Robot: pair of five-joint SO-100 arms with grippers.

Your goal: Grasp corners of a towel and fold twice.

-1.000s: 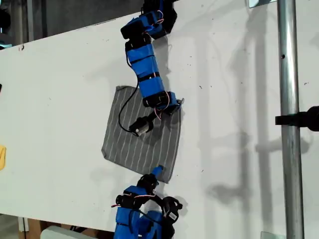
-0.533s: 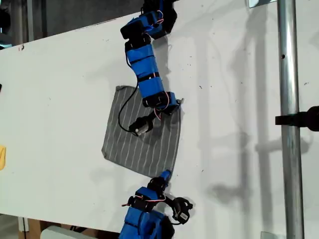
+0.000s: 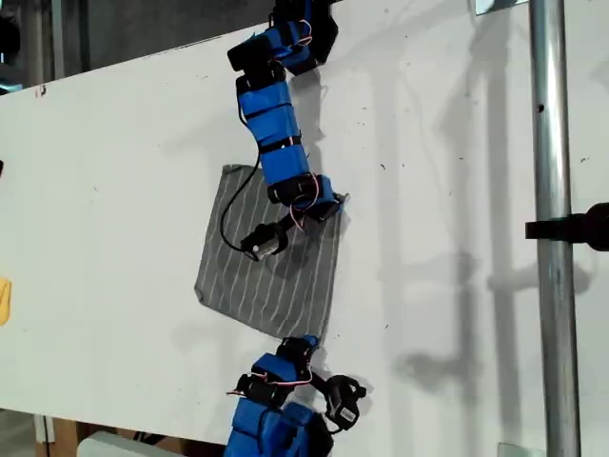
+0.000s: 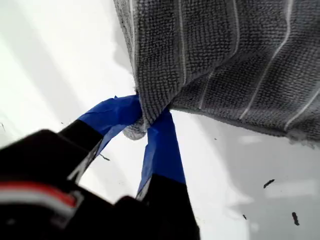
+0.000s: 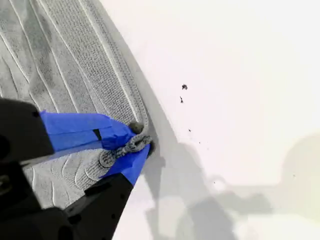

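Pinching towel (image 3: 271, 262) corners: my first gripper (image 4: 145, 125) and second gripper (image 5: 137, 145), fingers clenched, visible only close-up.

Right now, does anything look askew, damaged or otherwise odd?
Nothing stands out. The towel lies mostly flat on the table. My first gripper and my second gripper each pinch a corner, which only bunches the cloth there.

Readable text: none was visible in any view.
Labels or brands: none could be read on the arms, cloth or table.
Numbers or signs: none showed.
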